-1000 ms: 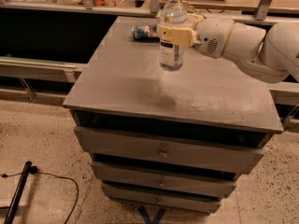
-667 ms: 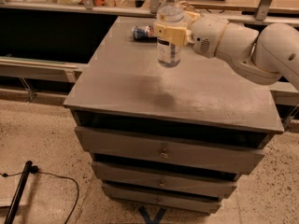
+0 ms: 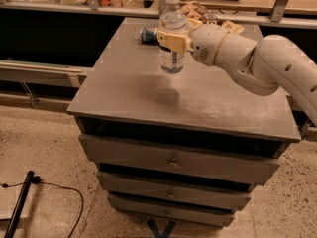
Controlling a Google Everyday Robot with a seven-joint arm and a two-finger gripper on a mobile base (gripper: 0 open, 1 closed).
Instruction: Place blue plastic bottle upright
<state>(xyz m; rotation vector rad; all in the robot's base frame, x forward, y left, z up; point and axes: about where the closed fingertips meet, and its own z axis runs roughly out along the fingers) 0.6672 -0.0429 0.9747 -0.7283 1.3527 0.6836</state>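
The blue plastic bottle is clear with a white cap and a white label. It hangs upright above the grey cabinet top, its base a short way over the surface. My gripper reaches in from the right and is shut on the bottle around its middle. A small blue-and-silver can lies on its side just behind and left of the bottle.
The cabinet has several drawers below its front edge. A snack bag lies at the back of the top, behind my arm. A rail and glass counter run behind. A black cable lies on the floor at left.
My arm has carried the upright bottle slightly to the left and towards the back. The grip has not changed.
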